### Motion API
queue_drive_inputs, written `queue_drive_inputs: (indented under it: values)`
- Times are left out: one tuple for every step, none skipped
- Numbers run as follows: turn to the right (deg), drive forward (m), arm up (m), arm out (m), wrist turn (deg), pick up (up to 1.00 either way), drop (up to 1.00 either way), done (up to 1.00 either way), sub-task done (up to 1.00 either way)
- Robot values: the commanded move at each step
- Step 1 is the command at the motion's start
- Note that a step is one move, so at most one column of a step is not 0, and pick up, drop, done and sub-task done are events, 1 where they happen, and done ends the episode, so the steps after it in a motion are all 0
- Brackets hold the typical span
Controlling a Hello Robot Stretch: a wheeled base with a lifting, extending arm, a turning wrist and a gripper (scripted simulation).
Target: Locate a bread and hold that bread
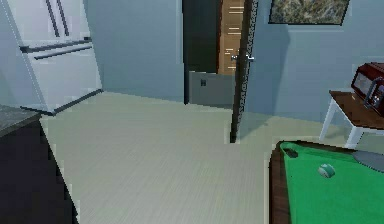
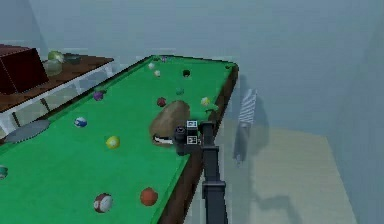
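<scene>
The gripper (image 2: 182, 141) is at a brown oblong loaf (image 2: 166, 121), probably bread, on the green-felted pool table (image 2: 128, 118); whether it holds anything is unclear.

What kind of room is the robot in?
Probably a room in a house that mixes kitchen and games room. A white fridge stands against the far wall, a red appliance sits on a side table, and a green pool table with coloured balls stands nearby.

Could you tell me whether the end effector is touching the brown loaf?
Cannot tell: in the arm side view the end effector overlaps the loaf at its near end, hiding any gap or contact.
</scene>
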Motion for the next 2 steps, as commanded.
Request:
queue_drive_inputs:
  values:
    - [0.0,0.0,0.1,0.0,0.0,0.0,0.0,0.0,0.0]
    - [0.0,0.0,0.0,0.0,0.0,0.0,0.0,1.0,0.0]
